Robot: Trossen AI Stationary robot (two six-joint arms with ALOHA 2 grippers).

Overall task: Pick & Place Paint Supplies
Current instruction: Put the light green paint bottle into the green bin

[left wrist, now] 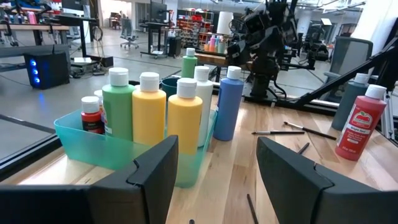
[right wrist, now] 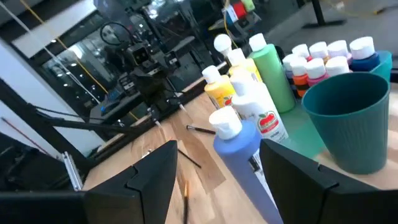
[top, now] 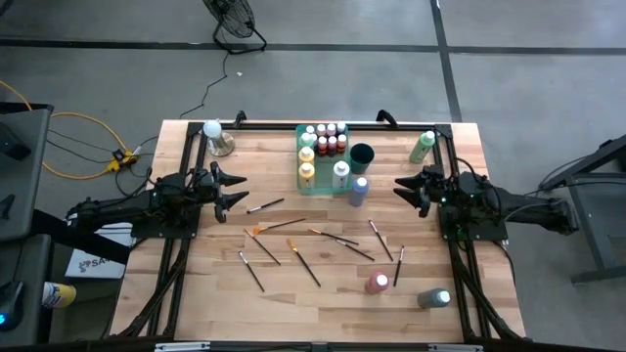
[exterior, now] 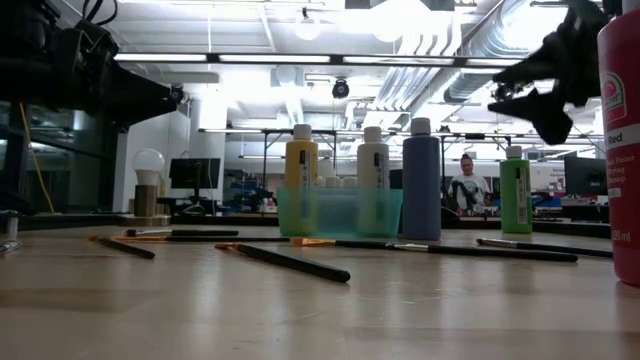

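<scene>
High view: the left gripper and the right gripper both hover with jaws spread and empty, either side of the green tray of paint bottles; paintbrushes lie scattered on the table.

Wooden table: green tray of paint bottles, teal cup, loose bottles, scattered brushes, bulb-topped clear object.
</scene>
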